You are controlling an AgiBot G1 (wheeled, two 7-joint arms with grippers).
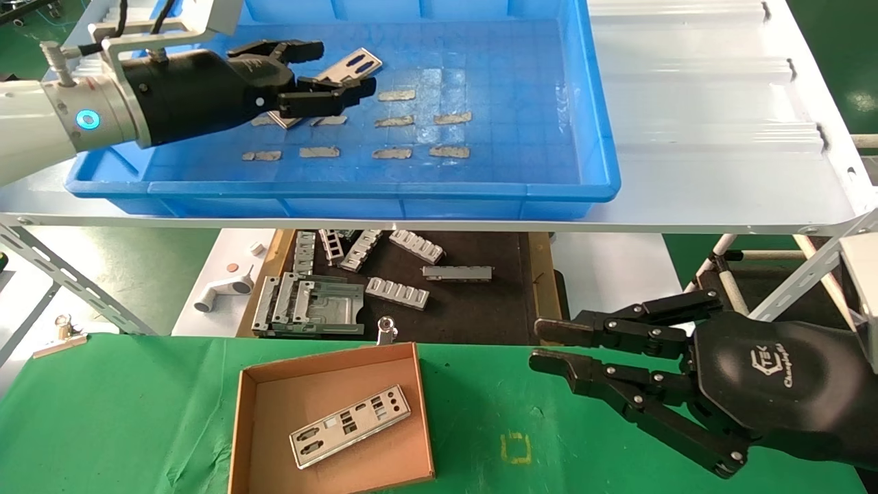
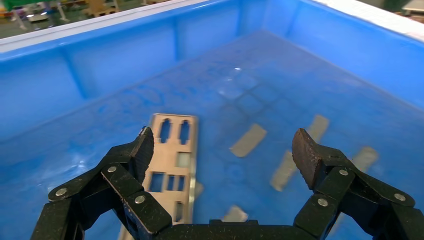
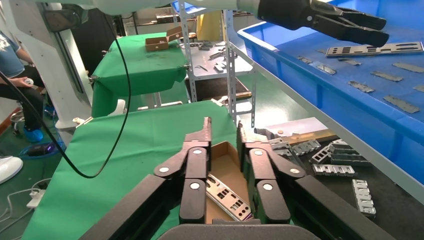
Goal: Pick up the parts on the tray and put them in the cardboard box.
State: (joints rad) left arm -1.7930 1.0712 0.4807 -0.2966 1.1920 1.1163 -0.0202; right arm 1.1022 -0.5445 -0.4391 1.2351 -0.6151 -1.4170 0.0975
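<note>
Plates: two seen. One plate (image 1: 350,68) lies flat on the floor of the blue tray (image 1: 597,137), toward the tray's 11 o'clock, its long axis running from 7 to 1 o'clock in the head view. The second plate (image 1: 350,426) lies flat inside the cardboard box (image 1: 236,439), slanted, cutouts facing up, near the middle of the box.

Left hand (image 1: 329,75): reaches into the tray from 9 o'clock and hangs over the near end of the first plate. Fingers spread wide; the left wrist view shows both black fingertips (image 2: 306,152) apart with the plate (image 2: 172,165) below and between them, nearer one finger. Contact with the plate cannot be confirmed; nothing is gripped.

Right hand (image 1: 549,346): low at 4 o'clock of the scene, above the green bench (image 1: 137,412), just off the box's 3 o'clock side, pointing toward 9 o'clock. Its fingers (image 3: 200,145) stand slightly parted and hold nothing. The right wrist view looks past them onto the box (image 3: 225,165) and the plate in it (image 3: 227,195).

Tray: sits on a white shelf (image 1: 720,137) above and behind the bench. Small tan tape strips (image 1: 396,95) lie scattered across its grid floor, at 3 to 6 o'clock of the first plate.

Below the shelf, between tray and box, grey ribbed brackets (image 1: 398,293) lie loose on a black mat (image 1: 480,309)
</note>
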